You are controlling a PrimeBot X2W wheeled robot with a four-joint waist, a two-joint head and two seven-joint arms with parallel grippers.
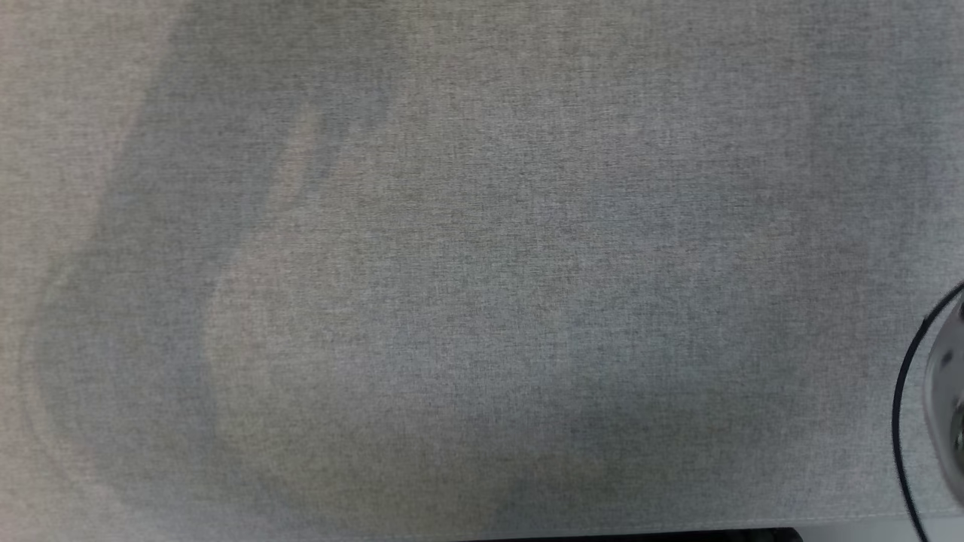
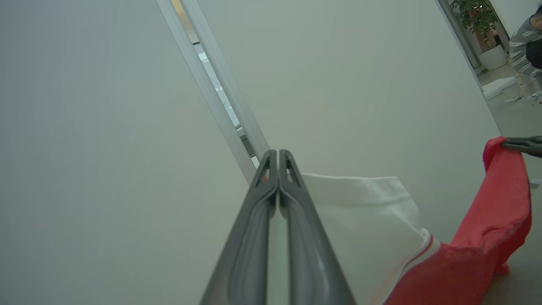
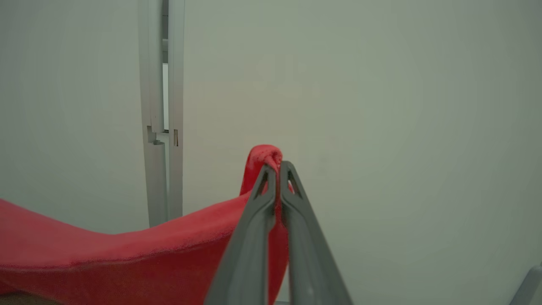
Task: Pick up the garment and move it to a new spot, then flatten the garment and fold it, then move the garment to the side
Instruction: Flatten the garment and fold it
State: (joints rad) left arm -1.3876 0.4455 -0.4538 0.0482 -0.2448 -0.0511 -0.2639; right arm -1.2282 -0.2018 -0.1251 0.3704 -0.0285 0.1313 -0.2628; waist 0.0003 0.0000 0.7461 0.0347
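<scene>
The garment, red with a white section and thin stripes where the two meet, hangs in the air between both grippers. In the left wrist view my left gripper is shut, with the white cloth coming out from beside its fingers and a speck of red at the tips. The right gripper pinches the red corner at that view's far right. In the right wrist view my right gripper is shut on a bunched red edge, and the garment sags away to the left.
The grey woven table surface spreads below the head camera, with a pale forearm and black cable at its right edge. Pale wall panels with a metal frame strip stand behind. A person and a potted plant are far off.
</scene>
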